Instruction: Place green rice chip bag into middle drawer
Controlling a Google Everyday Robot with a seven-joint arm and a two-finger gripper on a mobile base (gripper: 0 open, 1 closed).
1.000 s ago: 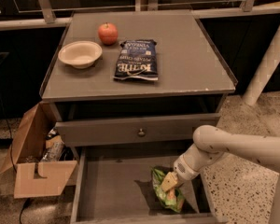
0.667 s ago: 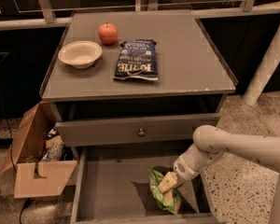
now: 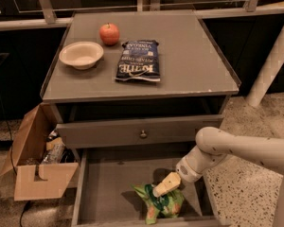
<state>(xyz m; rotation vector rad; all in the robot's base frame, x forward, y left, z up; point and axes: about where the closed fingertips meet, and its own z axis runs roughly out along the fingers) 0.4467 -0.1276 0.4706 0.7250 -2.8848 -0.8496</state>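
Observation:
The green rice chip bag (image 3: 163, 205) lies crumpled on the floor of the open middle drawer (image 3: 109, 193), near its front right. My gripper (image 3: 164, 185) reaches down into the drawer from the right on a white arm (image 3: 236, 148). Its tan tip is right at the top edge of the bag. I cannot tell whether it still holds the bag.
On the cabinet top (image 3: 189, 60) are a dark blue Kettle chip bag (image 3: 138, 60), a cream bowl (image 3: 81, 54) and a red apple (image 3: 109, 33). The upper drawer front with a knob (image 3: 143, 134) overhangs the open drawer. An open cardboard box (image 3: 35, 162) stands on the floor at the left.
The green bag has sunk a little lower and to the left on the drawer floor. My gripper has shifted slightly left with it.

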